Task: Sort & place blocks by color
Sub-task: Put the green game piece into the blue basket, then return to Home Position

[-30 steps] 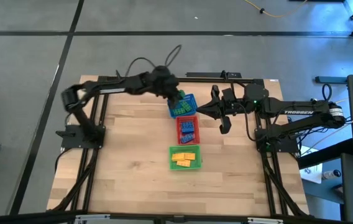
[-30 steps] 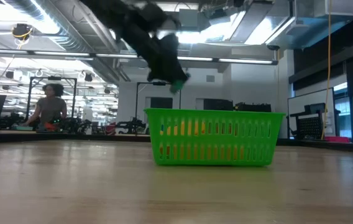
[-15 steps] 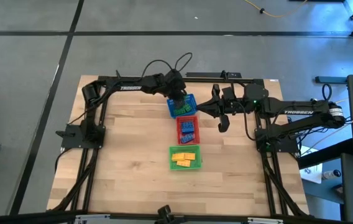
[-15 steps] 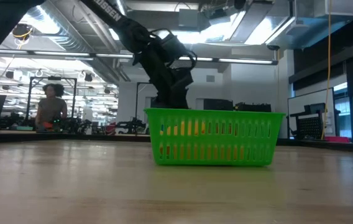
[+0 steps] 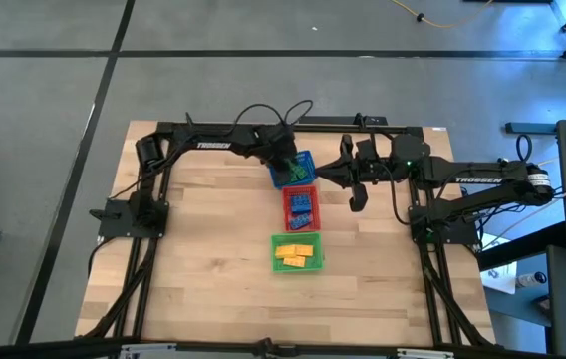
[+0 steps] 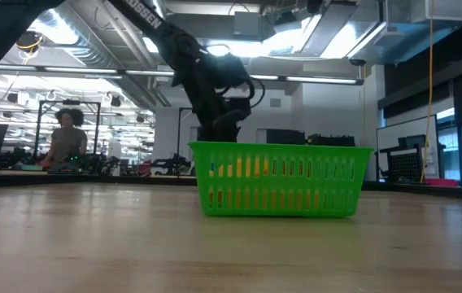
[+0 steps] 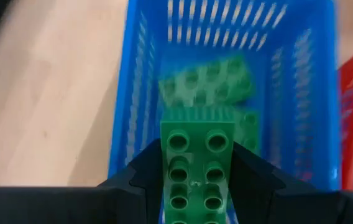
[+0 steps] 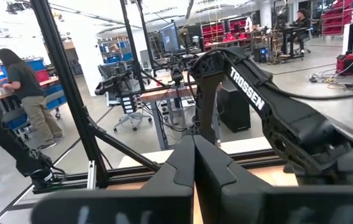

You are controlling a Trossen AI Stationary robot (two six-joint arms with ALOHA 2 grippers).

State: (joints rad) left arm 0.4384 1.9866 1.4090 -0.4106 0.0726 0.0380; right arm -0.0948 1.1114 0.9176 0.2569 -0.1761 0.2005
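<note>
Just beyond: red basket (image 5: 302, 206), green basket (image 5: 296, 251).

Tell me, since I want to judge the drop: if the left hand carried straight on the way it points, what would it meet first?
Probably the green blocks already lying in the blue basket. The left hand holds a green block pointed into it; depth is unclear.

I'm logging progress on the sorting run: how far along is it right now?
Nearly finished. Yellow blocks lie in the green basket and blue blocks in the red basket. The left gripper holds a green block over the blue basket, where other green blocks lie. Only its release looks left. The right gripper waits beside the baskets.
</note>
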